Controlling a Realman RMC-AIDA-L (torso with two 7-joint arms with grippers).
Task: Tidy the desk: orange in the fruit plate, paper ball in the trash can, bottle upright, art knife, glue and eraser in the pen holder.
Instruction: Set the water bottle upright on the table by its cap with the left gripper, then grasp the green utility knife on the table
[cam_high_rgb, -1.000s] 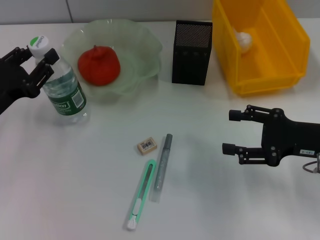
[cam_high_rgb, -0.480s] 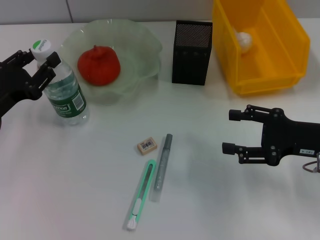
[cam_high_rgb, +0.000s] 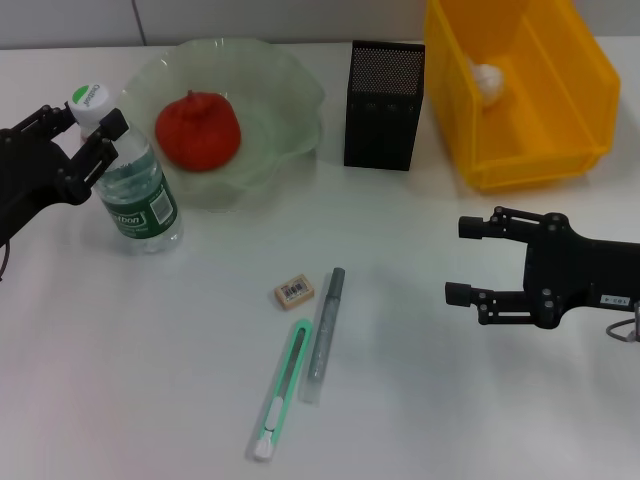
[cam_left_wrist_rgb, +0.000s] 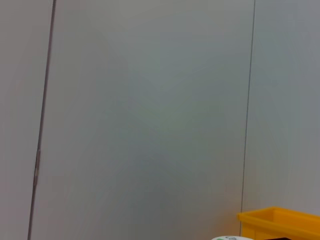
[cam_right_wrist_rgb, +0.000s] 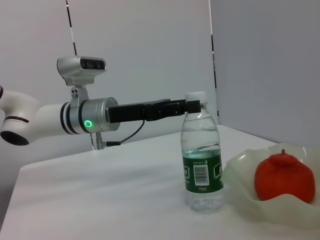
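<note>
My left gripper is shut on the neck of the clear bottle, which stands upright on the table left of the fruit plate. The right wrist view shows the same grip just under the white cap of the bottle. The orange lies in the plate. A paper ball rests in the yellow trash can. The eraser, grey glue stick and green art knife lie on the table in front of the black pen holder. My right gripper hovers open at the right, holding nothing.
The white table runs on to the left and in front of the small items. The left wrist view shows mostly a grey wall, with a corner of the yellow bin. The orange shows beside the bottle in the right wrist view.
The left gripper has shifted slightly right and toward me with the bottle, which now stands straighter. The right arm has not moved.
</note>
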